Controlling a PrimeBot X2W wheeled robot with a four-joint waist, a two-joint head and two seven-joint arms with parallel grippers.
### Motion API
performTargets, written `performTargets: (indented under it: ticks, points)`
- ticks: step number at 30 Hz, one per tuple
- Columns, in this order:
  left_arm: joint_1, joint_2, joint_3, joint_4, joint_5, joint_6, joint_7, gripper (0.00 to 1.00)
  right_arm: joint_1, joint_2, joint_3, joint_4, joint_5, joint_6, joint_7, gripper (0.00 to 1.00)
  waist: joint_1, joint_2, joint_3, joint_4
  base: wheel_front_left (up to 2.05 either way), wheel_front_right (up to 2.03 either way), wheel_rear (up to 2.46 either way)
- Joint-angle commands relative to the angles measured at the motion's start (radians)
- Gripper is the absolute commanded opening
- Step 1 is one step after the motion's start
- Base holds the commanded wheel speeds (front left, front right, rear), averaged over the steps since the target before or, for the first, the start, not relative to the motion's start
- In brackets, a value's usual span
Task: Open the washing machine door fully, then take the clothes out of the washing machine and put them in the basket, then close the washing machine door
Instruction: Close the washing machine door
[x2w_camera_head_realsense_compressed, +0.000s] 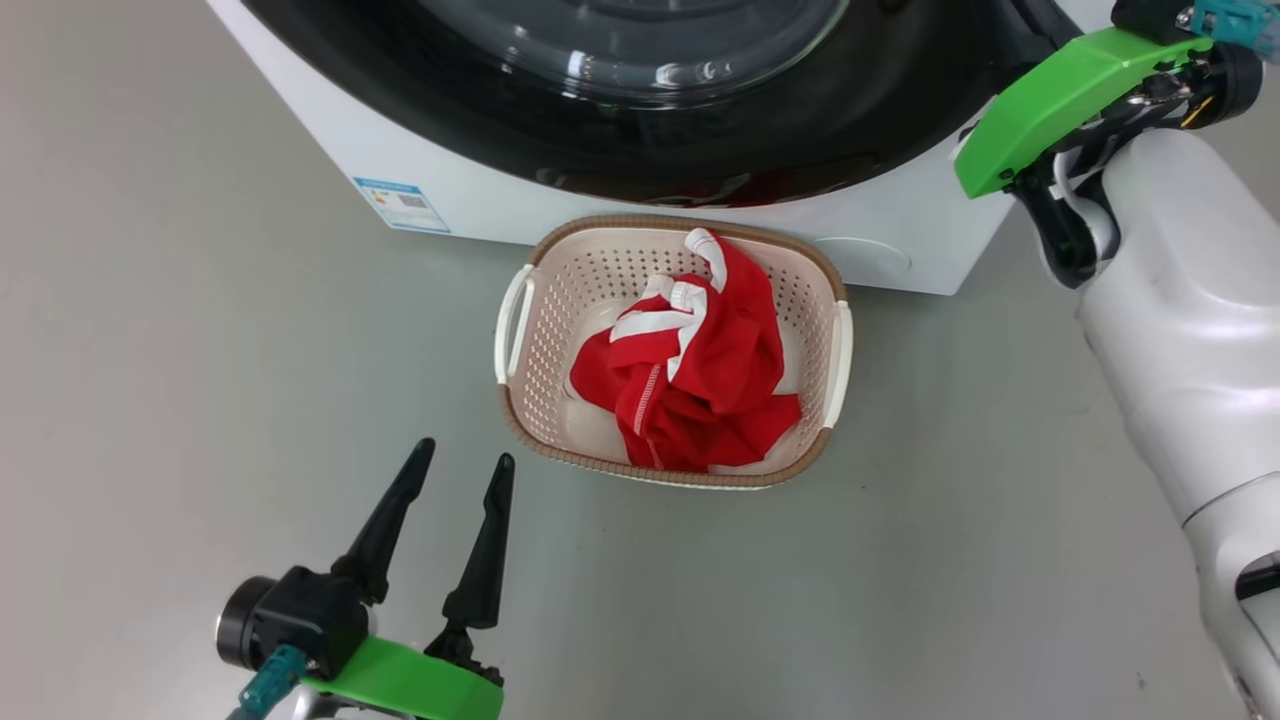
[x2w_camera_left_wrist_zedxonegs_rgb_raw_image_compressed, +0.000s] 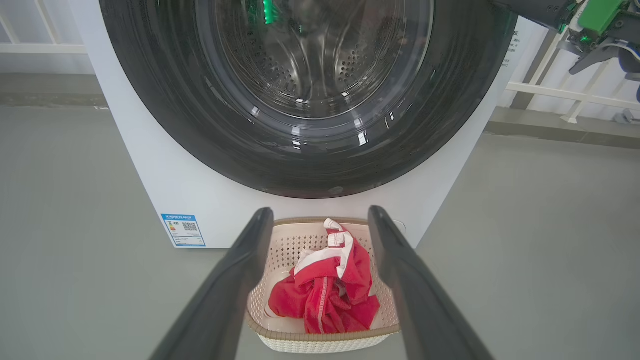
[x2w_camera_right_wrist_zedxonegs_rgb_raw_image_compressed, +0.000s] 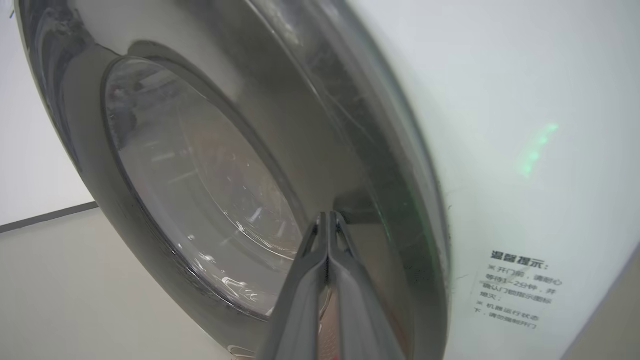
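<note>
Now, right gripper, jaws clenched empty, tips at the washing machine door rim: press squarely until it latches; left gripper hovers released.

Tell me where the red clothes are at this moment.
In the head view's centre, the clothes lie bunched inside the basket, which stands on the floor just in front of the washing machine, below its door.

Spreading smooth and grey, a floor; running along the back, a white railing; standing behind it, a pale wall.
</note>
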Motion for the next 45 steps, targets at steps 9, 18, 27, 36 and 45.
performTargets:
  ticks: [9,18,27,36,45]
  points:
    - [-0.006,0.018,0.02,0.019,-0.036,-0.006,-0.012,1.0,0.112,0.054,0.055,-0.063,0.093,-0.02,-0.01,1.0,0.0,0.0,-0.05,-0.086,0.0,0.0,0.0]
    - [0.003,0.031,0.039,0.059,-0.095,-0.006,-0.012,1.0,0.377,0.025,0.011,-0.221,0.065,-0.02,-0.01,1.0,0.0,0.0,-0.158,-0.188,0.0,0.0,0.0]
    - [0.052,0.031,0.071,0.082,-0.128,-0.006,-0.012,1.0,0.661,0.032,-0.2,-0.453,-0.051,-0.02,-0.01,1.0,0.0,0.0,-0.26,-0.243,0.0,0.0,0.0]
    - [0.105,0.035,0.137,0.061,-0.108,-0.006,-0.012,1.0,0.888,0.053,-0.312,-0.661,-0.183,-0.02,-0.01,1.0,0.0,0.0,-0.341,-0.266,0.0,0.0,0.0]
    - [0.178,0.052,0.177,-0.035,-0.069,-0.006,-0.012,1.0,1.035,0.036,-0.345,-0.781,-0.218,-0.02,-0.01,1.0,0.0,0.0,-0.4,-0.271,0.0,0.0,0.0]
